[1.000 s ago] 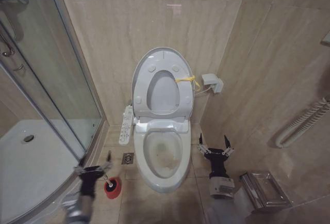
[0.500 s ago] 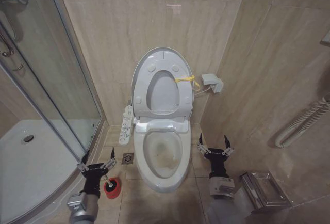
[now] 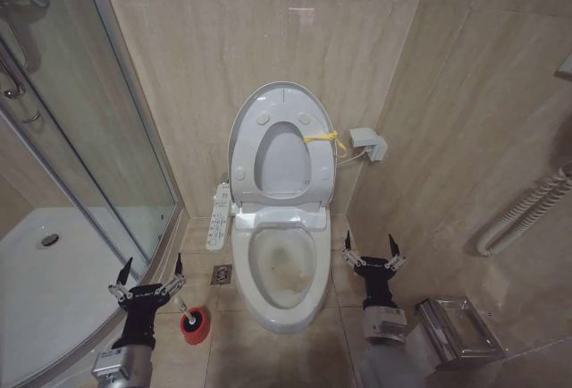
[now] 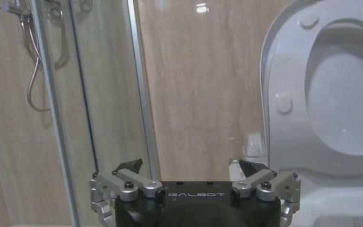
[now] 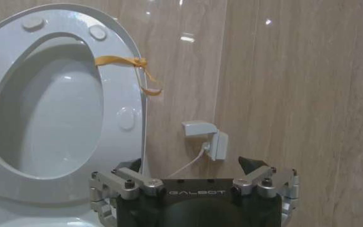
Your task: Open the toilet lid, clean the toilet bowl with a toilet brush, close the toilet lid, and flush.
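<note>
Toilet lid (image 3: 268,102) up against wall. Left claw (image 3: 148,277) spread, empty, left of toilet bowl (image 3: 281,267), beside toilet brush (image 3: 184,312). Right claw (image 3: 368,252) spread, empty, right of bowl.

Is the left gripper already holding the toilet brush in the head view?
No, the left gripper hangs open beside the toilet brush, which stands in its red holder on the floor.

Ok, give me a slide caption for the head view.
Toilet lid raised against the wall, stained toilet bowl exposed; open left gripper beside the toilet brush, right gripper open.
</note>
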You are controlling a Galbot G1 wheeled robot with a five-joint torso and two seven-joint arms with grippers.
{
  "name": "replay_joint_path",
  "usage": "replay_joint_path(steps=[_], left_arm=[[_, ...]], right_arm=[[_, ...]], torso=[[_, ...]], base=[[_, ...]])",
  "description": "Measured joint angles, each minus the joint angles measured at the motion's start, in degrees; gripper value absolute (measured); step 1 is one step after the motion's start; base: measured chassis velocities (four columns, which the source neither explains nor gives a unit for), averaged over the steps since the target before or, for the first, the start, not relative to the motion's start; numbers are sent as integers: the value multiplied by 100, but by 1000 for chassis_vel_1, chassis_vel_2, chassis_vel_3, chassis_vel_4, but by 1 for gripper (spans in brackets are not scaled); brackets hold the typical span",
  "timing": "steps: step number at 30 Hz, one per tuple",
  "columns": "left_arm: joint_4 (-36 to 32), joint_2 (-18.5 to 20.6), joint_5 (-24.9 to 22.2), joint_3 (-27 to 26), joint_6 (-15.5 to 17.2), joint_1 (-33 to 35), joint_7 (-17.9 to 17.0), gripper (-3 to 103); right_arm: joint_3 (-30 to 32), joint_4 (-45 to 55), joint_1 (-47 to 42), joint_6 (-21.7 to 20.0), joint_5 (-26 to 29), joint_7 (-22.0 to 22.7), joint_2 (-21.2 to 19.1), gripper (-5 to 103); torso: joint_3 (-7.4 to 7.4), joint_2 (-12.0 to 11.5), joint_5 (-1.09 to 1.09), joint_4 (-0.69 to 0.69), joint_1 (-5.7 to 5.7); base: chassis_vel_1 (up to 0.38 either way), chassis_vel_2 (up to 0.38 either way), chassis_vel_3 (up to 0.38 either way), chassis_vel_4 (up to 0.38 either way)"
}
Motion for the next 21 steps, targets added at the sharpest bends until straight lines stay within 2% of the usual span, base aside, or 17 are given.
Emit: replay_joint_path(steps=[8, 14, 21], left_arm=[[117, 95, -5, 59, -145, -132, -135, 100], [202, 106, 73, 61, -320, -140, -89, 100], [357, 52, 77, 109, -346, -235, -39, 100]], right_arm=[[0, 0, 0, 0, 0, 0, 0, 100], [0, 0, 0, 0, 0, 0, 0, 100], [0, 0, -1, 0, 0, 0, -1, 100]], torso=[[0, 0, 0, 0, 0], [0, 0, 0, 1, 0], [0, 0, 0, 1, -1]], base=[[0, 0, 0, 0], [0, 0, 0, 0], [0, 0, 0, 0]])
